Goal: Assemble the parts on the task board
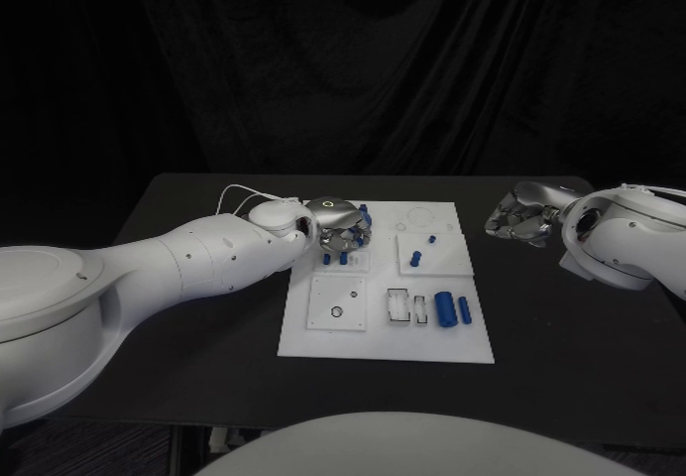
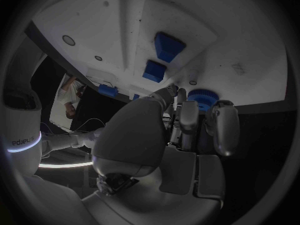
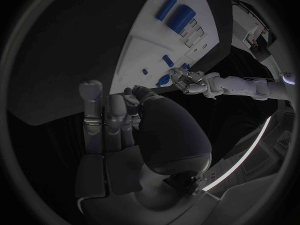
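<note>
Head view: the left hand point(image 1: 332, 226) is hovering over the far left corner of the task board point(image 1: 332, 337), likely working a part there; its fingers' state I cannot tell. The right hand point(image 1: 517, 220) is waiting off the board, fingers curled in, holding nothing.
Left wrist view: the fingers point(image 2: 187, 116) are pressing together beside a ribbed blue part point(image 2: 201, 96), apparently touching it; whether they are gripping it is unclear.
Right wrist view: two blue cylinders point(image 3: 176, 14) are lying on the board's near end.
</note>
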### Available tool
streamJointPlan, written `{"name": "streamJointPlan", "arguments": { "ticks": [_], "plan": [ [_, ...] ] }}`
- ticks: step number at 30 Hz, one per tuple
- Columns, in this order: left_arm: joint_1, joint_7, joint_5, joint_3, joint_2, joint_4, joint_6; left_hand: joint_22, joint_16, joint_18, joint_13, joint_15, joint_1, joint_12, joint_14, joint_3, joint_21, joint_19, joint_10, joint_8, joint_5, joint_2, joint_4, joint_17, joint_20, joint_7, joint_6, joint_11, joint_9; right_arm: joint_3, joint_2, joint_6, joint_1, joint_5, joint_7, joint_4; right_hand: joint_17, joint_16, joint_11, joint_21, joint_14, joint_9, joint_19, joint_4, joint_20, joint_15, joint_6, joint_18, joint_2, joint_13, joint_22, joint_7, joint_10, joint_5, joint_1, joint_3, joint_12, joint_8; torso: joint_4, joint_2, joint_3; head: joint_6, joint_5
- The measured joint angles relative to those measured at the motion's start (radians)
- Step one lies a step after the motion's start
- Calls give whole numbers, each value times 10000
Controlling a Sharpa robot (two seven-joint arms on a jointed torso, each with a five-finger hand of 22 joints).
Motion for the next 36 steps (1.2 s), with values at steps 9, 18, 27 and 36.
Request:
{"name": "streamJointPlan", "arguments": {
  "ticks": [9,18,27,36],
  "plan": [
    [289,44,-3,22,-933,1236,-706,-1,0,2,-180,1,7,-36,72,-18,68,91,290,43,38,5,-97,-103,18,99,246,32,-54,-1,-46,28,0,1,-18,2,-47,-54,0,-76,-74,-9,0,0,0,-1,0,0,0,-45,-1,0,0,0,0,0,-55,0,25,-23,11,0,-55],
    [387,-89,-4,18,-1614,1866,-791,-2,0,2,-233,2,7,-83,72,-1,107,112,334,42,38,5,-136,-167,-4,121,268,56,-65,-1,-63,98,0,1,-43,-29,-66,-54,0,-128,-74,-8,-73,0,0,-1,0,-2,1,-60,-2,0,-71,0,-1,-1,-55,0,98,-63,38,0,-107],
    [370,-263,-5,-3,-1628,1693,-564,-2,71,4,-319,75,6,-158,215,-1,297,303,414,40,37,4,-136,-35,-18,207,354,136,-100,-3,-84,167,-21,1,-64,-49,-75,-89,0,-128,-74,-8,-73,-19,0,-1,0,-2,1,-68,-3,0,-71,0,-1,18,-55,0,149,-104,78,0,-107],
    [210,-386,-5,-7,-1472,1396,-367,-3,72,6,-391,75,6,-267,215,-29,297,303,427,39,37,3,-162,-103,-18,207,353,149,-109,-4,-88,211,-43,1,-75,-49,-77,-115,0,-128,-74,-7,-73,-27,0,-1,0,-2,1,-69,-4,0,-71,0,-1,27,-55,0,191,-120,85,0,-133]
  ]
}}
